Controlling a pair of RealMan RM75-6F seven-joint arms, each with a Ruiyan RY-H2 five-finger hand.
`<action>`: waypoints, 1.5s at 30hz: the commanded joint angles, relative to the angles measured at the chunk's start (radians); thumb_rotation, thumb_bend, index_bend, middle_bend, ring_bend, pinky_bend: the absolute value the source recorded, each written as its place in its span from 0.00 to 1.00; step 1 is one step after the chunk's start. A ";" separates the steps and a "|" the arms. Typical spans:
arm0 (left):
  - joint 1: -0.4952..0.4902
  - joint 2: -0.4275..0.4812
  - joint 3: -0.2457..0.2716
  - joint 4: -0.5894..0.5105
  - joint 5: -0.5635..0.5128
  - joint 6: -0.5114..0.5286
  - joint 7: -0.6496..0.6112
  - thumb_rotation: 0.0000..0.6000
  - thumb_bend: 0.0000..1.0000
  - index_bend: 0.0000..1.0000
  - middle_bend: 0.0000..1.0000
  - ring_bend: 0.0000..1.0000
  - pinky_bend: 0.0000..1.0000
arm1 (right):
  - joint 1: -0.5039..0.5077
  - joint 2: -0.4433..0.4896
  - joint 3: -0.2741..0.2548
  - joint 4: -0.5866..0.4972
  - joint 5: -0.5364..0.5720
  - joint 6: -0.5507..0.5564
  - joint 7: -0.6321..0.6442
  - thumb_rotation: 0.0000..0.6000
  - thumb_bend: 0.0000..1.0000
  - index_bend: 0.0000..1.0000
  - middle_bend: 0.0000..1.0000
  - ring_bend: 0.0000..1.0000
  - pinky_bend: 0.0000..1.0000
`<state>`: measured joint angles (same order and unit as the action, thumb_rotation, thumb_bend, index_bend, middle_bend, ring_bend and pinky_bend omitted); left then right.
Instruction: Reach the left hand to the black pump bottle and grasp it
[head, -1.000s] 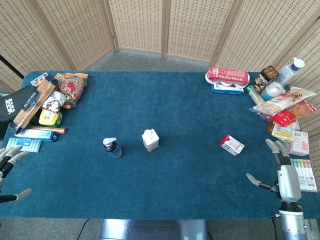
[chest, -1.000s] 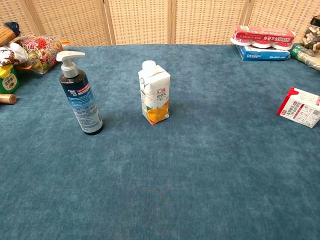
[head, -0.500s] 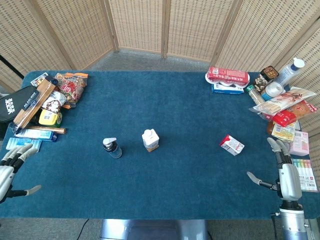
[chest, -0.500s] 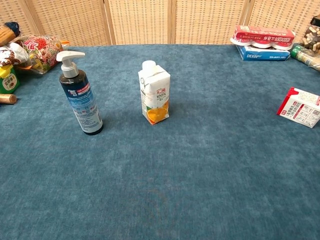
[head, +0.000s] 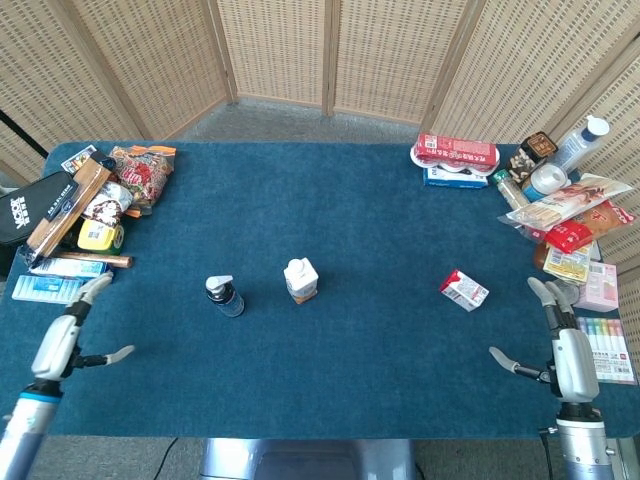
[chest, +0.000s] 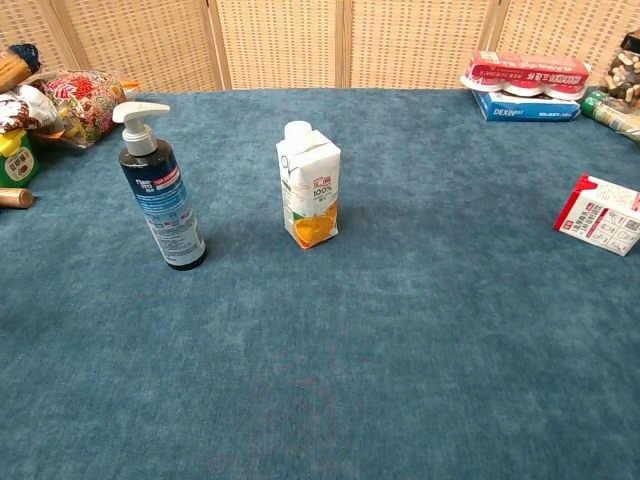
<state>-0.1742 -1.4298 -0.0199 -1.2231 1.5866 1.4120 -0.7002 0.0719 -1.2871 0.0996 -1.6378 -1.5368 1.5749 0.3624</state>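
Head view: upright black pump bottle (head: 224, 296) beside juice carton (head: 300, 280), empty spread-fingered left hand (head: 62, 342) well apart.

The head view looks steeply down from high up, taking in the whole blue surface (head: 380, 240) and both edges. The chest view sits low and close, facing obliquely down across it toward the screens. Both share the pump bottle (head: 223, 296) and juice carton (chest: 308, 198), probably mid-surface.
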 joint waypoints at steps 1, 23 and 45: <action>-0.033 -0.036 -0.016 -0.009 -0.015 -0.036 0.009 1.00 0.00 0.07 0.00 0.00 0.00 | 0.000 0.000 0.000 -0.001 -0.001 0.000 0.000 1.00 0.00 0.00 0.00 0.00 0.00; -0.195 -0.149 -0.103 -0.110 -0.111 -0.206 0.221 1.00 0.00 0.08 0.00 0.00 0.00 | -0.003 0.008 0.003 -0.007 0.001 -0.003 0.017 1.00 0.00 0.00 0.00 0.00 0.00; -0.315 -0.348 -0.143 0.031 -0.127 -0.253 0.163 1.00 0.00 0.28 0.04 0.03 0.23 | -0.002 0.011 0.007 -0.009 0.010 -0.014 0.038 1.00 0.00 0.00 0.00 0.00 0.00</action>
<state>-0.4829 -1.7670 -0.1608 -1.2024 1.4586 1.1580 -0.5266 0.0704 -1.2764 0.1066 -1.6462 -1.5270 1.5603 0.3994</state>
